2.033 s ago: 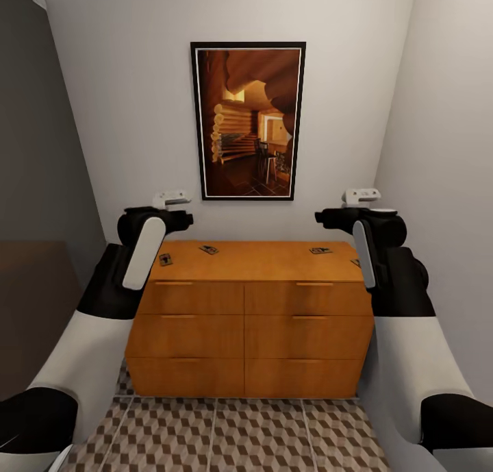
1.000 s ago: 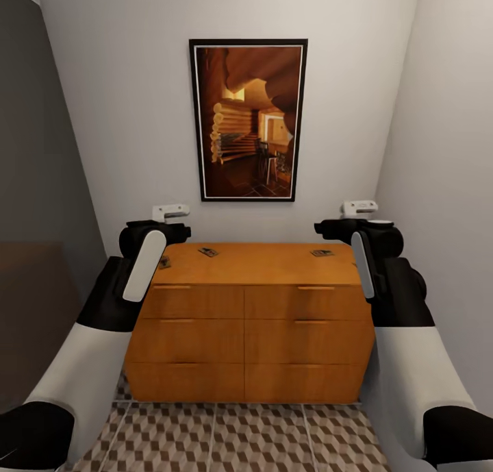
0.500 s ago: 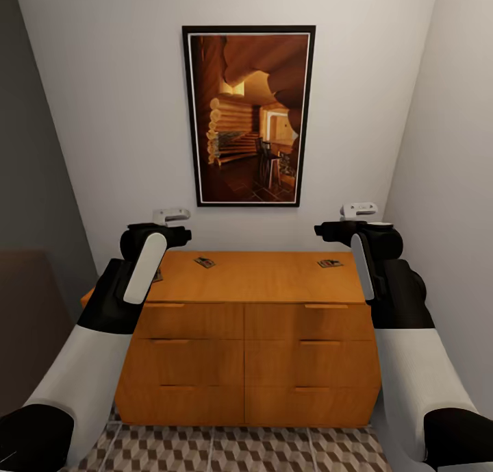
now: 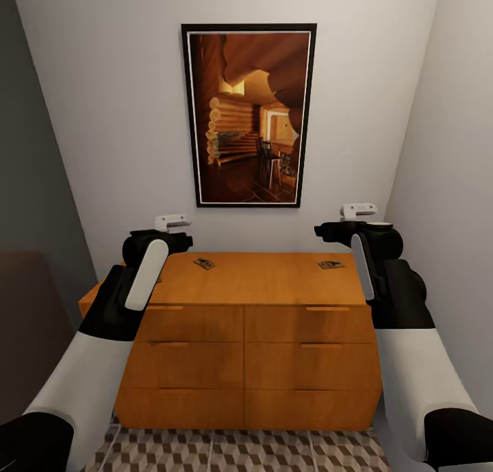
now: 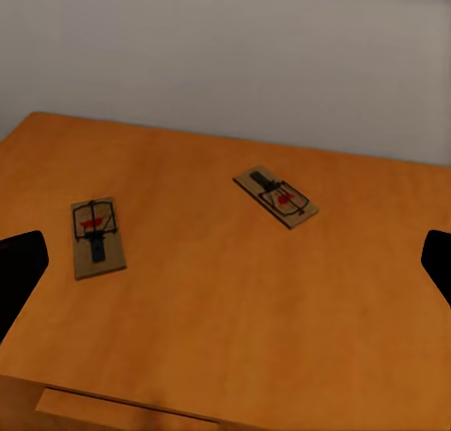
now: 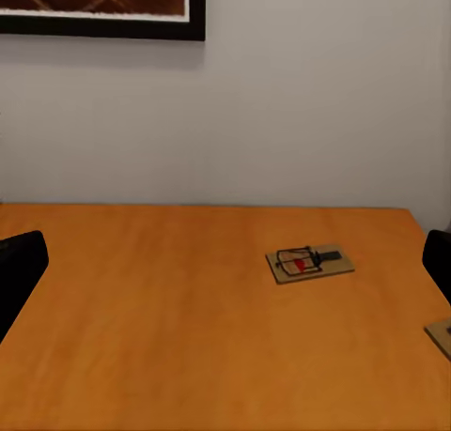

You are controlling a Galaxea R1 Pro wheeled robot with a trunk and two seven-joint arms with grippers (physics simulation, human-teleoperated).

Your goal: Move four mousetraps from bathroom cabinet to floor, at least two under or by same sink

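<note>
Mousetraps (image 5: 97,236) on cabinet (image 4: 253,280), grippers (image 5: 225,262) open, empty

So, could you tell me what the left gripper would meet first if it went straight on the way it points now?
Probably the cabinet top, between the two mousetraps that lie apart on it. The left gripper looks down onto bare wood, though depth is hard to judge.

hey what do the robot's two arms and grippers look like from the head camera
The left arm and right arm have glossy white shells with black joint sections. Each forearm carries a white elongated panel on black housing, topped by a small white block. The gripper fingers are plain black.
</note>
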